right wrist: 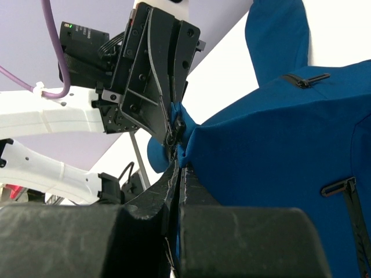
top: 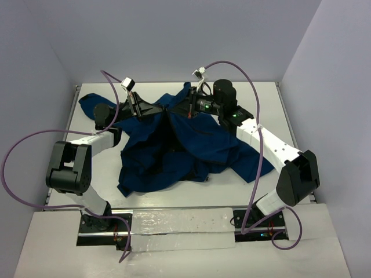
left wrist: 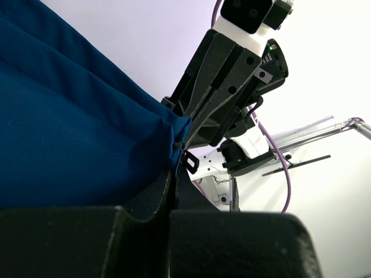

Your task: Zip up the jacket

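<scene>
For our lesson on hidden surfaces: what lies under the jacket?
The white table shows all around the jacket, so it rests on that. Anything else beneath its crumpled folds is covered and cannot be seen.

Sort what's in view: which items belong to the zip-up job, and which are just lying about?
Job:
- jacket
- left jaws, shut on the jacket
- right jaws, shut on the jacket

Just there:
- table
- purple cables
- pale strip between the arm bases
</scene>
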`<state>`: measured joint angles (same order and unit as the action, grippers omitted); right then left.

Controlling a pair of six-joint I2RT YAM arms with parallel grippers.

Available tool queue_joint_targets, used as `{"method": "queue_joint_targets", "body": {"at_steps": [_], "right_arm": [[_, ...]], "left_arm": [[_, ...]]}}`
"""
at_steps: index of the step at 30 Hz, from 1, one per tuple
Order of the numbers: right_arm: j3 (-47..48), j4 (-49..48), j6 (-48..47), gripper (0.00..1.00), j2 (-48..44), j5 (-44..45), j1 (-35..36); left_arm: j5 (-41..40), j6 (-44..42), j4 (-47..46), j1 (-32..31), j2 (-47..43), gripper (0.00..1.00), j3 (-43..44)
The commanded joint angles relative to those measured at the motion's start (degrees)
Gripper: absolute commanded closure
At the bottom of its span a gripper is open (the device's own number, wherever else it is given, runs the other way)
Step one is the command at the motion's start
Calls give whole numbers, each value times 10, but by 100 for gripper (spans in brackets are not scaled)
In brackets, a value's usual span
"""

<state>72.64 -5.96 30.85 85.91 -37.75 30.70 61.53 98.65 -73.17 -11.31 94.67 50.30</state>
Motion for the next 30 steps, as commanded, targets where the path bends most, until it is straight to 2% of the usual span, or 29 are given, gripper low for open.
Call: {"method": "queue_joint_targets", "body": {"at_steps": [1, 30], "right_arm": [[-1, -39, -1, 100, -26, -18, -4], [31, -60, 17, 100, 11, -43, 1]], "left_arm": [[10, 2, -109, -6, -25, 100, 27], [13, 11, -124, -6, -27, 100, 25]]}}
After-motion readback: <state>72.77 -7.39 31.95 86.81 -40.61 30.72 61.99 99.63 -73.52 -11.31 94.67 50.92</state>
